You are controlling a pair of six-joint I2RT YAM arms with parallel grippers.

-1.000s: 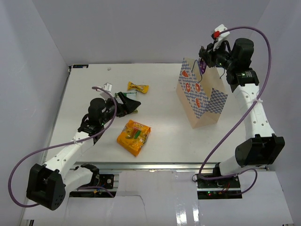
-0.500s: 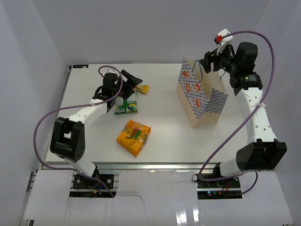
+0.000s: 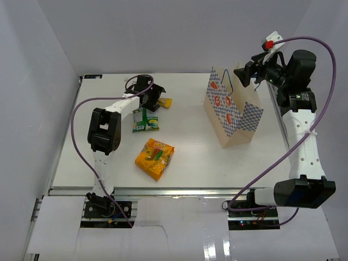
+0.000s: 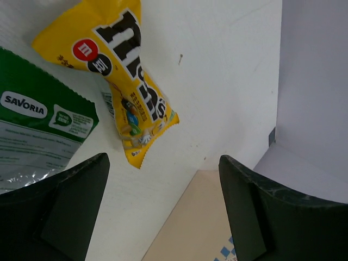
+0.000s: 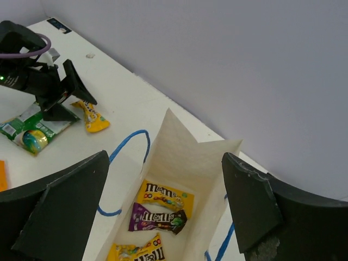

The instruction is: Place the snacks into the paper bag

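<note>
The bench [image 3: 185,174] has the paper bag [image 3: 235,117] standing upright at 3 o'clock from its middle, mouth open.

The right tool [image 3: 242,74] hangs above the bag's far rim, fingers wide apart and empty. A second ago it held a dark bar over the mouth. The right wrist view now shows that dark bar [image 5: 157,217] lying on the bag's floor between two yellow packets [image 5: 164,197]. One more snack has gone in, which makes three visible inside.

Three snacks lie outside the bag. The orange pouch [image 3: 155,158] rests flat at 7 o'clock, where it was a second ago. The green-white pouch [image 3: 145,120] lies at 10 o'clock; the left arm covered it a second ago and has since left it on the bench.

The left tool [image 3: 156,96] has swung out to 11 o'clock. It now sits spread open, gripping nothing, over the yellow wrapper [image 4: 128,76], which lies just beside the green-white pouch at its 1 o'clock. That wrapper looks like the next pick; closing on it and carrying it across to the bag remains to be done.
</note>
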